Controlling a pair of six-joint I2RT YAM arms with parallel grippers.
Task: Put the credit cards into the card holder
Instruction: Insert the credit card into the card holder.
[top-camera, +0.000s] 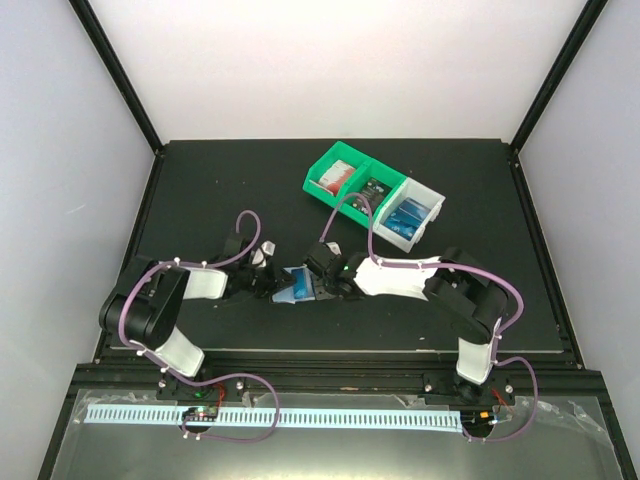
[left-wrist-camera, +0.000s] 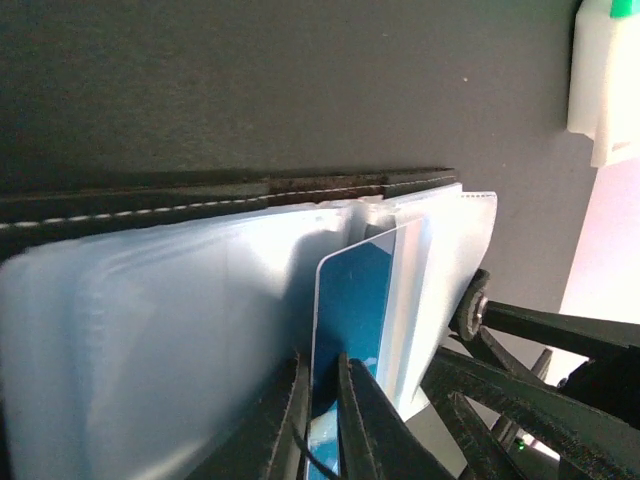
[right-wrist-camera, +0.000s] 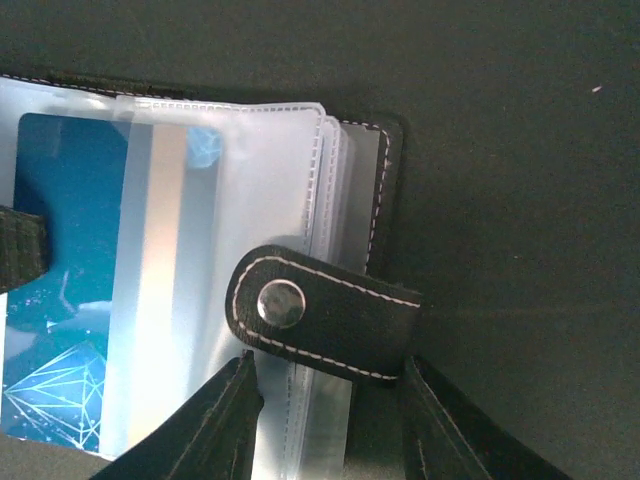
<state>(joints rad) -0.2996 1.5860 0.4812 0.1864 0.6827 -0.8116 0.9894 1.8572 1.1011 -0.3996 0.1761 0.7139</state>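
Observation:
The black card holder (top-camera: 296, 287) lies open on the mat between my two grippers, its clear sleeves (left-wrist-camera: 150, 320) fanned out. A blue credit card (left-wrist-camera: 355, 290) stands partly inside one sleeve. My left gripper (left-wrist-camera: 320, 375) has its fingers close on either side of the card's near end, with a thin gap showing, so I cannot tell if they still pinch it. My right gripper (right-wrist-camera: 330, 390) is open and straddles the holder's far edge below the snap tab (right-wrist-camera: 330, 315), one finger (right-wrist-camera: 225, 410) over the sleeves. Through the sleeve the blue card (right-wrist-camera: 60, 250) shows there too.
A green bin (top-camera: 345, 180) and a white bin (top-camera: 432, 203) stand at the back right of the mat, with red-and-white (top-camera: 338, 175), black (top-camera: 375, 187) and blue cards (top-camera: 405, 213) in them. The right arm's fingers (left-wrist-camera: 520, 380) sit close beside the left gripper.

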